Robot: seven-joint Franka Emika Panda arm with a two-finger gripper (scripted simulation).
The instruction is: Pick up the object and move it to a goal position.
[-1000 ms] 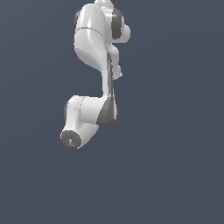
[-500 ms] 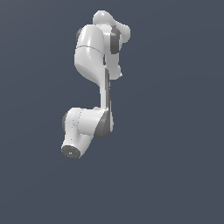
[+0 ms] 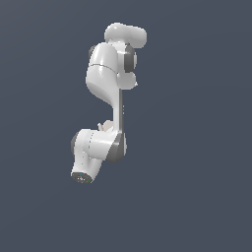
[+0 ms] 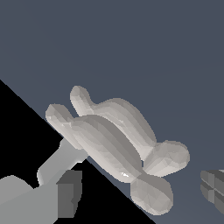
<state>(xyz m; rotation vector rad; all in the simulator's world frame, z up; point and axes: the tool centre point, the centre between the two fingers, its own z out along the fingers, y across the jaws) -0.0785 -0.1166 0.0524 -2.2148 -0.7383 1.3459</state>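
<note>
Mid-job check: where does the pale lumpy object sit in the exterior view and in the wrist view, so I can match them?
Exterior view: the object is probably the small pale sliver peeking out on the exterior view's left of the arm's thin link; mostly hidden.
Wrist view: it fills the middle of the picture, seen close up.
Shared landmark: only the plain slate-blue ground.

Arm (image 3: pixel 110 106) now lower, shifted toward exterior view's right.

The object (image 4: pixel 114 139) is pale beige-grey with ridged shading; the arm (image 3: pixel 106 74) is glossy white with grey joints against slate blue.
</note>
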